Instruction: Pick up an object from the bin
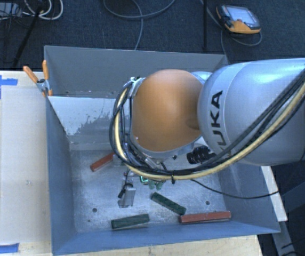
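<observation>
- The arm [259, 111] reaches in from the right, its orange cover [163, 108] above the middle of the bin [62, 159]. The hand [126, 195] hangs low over the bin floor, left of centre.
- Whether the hand is wide or narrow cannot be told, and nothing shows in its hold.
- Four loose things lie flat on the floor:
  - a flat green bar [130, 222] just on the near side of the hand
  - a slanted green bar [168, 203] just to the hand's right
  - a brown bar [102, 162] to its far left
  - a red bar [206, 216] toward the near right corner
- The pick looks not yet done: no thing is lifted, and all four rest on the floor.
- Left to do: settle on one thing, probably one of the two green bars as the closest, close on it, and raise it clear of the bin.
</observation>
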Available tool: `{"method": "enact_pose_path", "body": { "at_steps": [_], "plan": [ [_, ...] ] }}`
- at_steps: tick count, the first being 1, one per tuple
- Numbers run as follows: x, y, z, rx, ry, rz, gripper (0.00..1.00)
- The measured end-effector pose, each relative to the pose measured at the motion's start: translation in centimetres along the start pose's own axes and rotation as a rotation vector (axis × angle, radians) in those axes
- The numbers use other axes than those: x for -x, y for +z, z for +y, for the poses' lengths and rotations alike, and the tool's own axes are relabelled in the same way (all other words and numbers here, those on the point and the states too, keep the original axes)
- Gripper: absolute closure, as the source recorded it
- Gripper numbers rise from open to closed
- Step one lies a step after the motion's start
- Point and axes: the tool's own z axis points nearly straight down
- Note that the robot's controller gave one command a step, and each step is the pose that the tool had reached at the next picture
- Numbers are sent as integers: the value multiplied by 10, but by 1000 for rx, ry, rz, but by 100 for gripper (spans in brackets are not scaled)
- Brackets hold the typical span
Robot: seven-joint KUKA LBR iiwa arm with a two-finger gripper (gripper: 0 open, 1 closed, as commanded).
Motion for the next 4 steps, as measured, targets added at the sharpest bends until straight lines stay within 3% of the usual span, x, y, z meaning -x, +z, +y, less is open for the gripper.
{"method": "enact_pose_path", "body": {
  "at_steps": [1, 2, 3, 4],
  "plan": [
    [14, 153, 21, 0, -574, -3, 0],
    [33, 160, 4, -2, -762, -10, 0],
    [35, 159, 19, -2, -942, -9, 0],
    [95, 159, 6, -4, -1674, -10, 0]
  ]
}}
